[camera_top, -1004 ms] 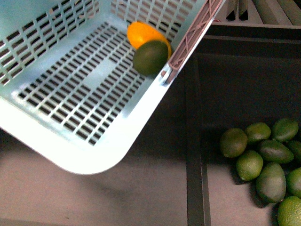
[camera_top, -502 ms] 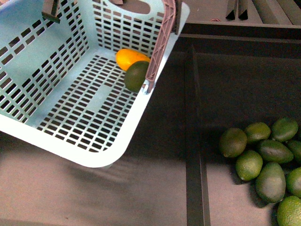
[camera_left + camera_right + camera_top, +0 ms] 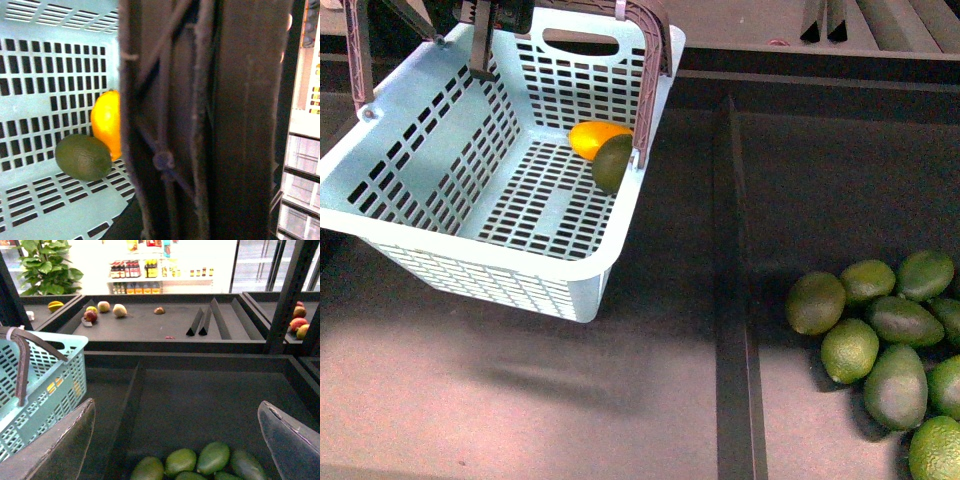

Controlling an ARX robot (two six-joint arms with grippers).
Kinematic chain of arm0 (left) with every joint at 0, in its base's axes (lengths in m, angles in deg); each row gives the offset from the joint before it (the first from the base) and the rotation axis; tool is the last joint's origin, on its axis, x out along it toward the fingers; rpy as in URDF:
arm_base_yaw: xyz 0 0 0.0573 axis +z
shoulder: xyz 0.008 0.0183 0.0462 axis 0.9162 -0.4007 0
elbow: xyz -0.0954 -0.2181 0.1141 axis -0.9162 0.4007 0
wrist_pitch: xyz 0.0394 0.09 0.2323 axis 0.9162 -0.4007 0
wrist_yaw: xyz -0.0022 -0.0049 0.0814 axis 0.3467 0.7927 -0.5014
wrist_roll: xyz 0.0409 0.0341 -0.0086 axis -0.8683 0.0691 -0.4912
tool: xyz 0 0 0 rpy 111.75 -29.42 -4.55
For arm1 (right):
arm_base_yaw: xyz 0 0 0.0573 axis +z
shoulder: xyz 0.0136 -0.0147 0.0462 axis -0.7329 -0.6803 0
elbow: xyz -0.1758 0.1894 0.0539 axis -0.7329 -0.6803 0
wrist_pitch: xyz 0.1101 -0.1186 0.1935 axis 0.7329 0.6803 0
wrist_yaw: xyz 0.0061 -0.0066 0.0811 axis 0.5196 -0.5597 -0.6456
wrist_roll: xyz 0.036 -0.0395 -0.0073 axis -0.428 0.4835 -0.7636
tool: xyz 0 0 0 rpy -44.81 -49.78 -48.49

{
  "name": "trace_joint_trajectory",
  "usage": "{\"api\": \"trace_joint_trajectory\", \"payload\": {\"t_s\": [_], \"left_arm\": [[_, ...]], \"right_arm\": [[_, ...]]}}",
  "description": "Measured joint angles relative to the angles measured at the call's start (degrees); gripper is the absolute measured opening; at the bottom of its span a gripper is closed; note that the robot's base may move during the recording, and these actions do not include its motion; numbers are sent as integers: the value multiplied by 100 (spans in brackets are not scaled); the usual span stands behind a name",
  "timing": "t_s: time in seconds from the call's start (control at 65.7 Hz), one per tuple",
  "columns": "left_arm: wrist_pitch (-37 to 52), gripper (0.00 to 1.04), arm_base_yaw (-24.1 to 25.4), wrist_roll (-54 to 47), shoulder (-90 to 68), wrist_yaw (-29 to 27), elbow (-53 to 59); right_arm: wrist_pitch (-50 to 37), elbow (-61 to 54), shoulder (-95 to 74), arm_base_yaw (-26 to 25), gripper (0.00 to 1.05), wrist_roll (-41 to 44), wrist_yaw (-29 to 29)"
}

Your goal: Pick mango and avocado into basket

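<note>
The light teal basket [image 3: 450, 150] hangs tilted over the dark shelf at the upper left. Its brown handle [image 3: 655, 35] is up. At the frame's top edge my left gripper [image 3: 490, 25] is shut on that handle, which fills the left wrist view [image 3: 200, 125]. The yellow-orange mango [image 3: 592, 135] and the dark green avocado [image 3: 612, 163] lie touching in the basket's far right corner, also seen as mango [image 3: 107, 122] and avocado [image 3: 82, 156]. My right gripper [image 3: 176, 407] stands open and empty above a heap of green fruit, right of the basket [image 3: 50, 385].
Several loose avocados [image 3: 880, 340] lie heaped at the right of the shelf, beyond a raised divider [image 3: 735, 300]. The right wrist view shows a back shelf with scattered fruit [image 3: 105, 307], two black wedges [image 3: 202, 322] and a dark post [image 3: 287, 295].
The basket has swung away from the camera toward the upper left and levelled out, handle now raised. The mango and avocado stayed together in the same corner.
</note>
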Motion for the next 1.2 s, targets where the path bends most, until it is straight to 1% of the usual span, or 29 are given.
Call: {"api": "trace_joint_trajectory", "payload": {"t_s": [0.152, 0.274, 0.456, 0.73, 0.746, 0.806, 0.898, 0.974, 0.989, 1.065, 1.096, 1.111, 1.202], "left_arm": [[-26, 14, 2, 7, -173, 57, 7], [227, 14, 37, 11, -188, 98, 223], [592, 14, 57, 15, -24, 173, 774], [699, 14, 79, 52, 295, 240, 1322], [671, 15, 79, 59, 317, 234, 1344], [520, 32, 79, 103, 479, 175, 1491], [514, 48, 87, 186, 713, 61, 1661], [529, 64, 111, 295, 1027, -66, 1926], [529, 66, 114, 304, 1067, -94, 1958], [501, 89, 125, 409, 1606, -240, 2422], [457, 96, 131, 424, 1779, -289, 2577], [431, 98, 138, 428, 1845, -304, 2640], [98, 96, 188, 555, 2319, -452, 3049]], "right_arm": [[0, 0, 0, 0, 96, 0, 0], [0, 0, 0, 0, 96, 0, 0], [0, 0, 0, 0, 96, 0, 0], [0, 0, 0, 0, 96, 0, 0], [0, 0, 0, 0, 96, 0, 0], [0, 0, 0, 0, 96, 0, 0], [0, 0, 0, 0, 96, 0, 0], [0, 0, 0, 0, 96, 0, 0], [0, 0, 0, 0, 96, 0, 0], [0, 0, 0, 0, 96, 0, 0], [0, 0, 0, 0, 96, 0, 0], [0, 0, 0, 0, 96, 0, 0], [0, 0, 0, 0, 96, 0, 0]]}}
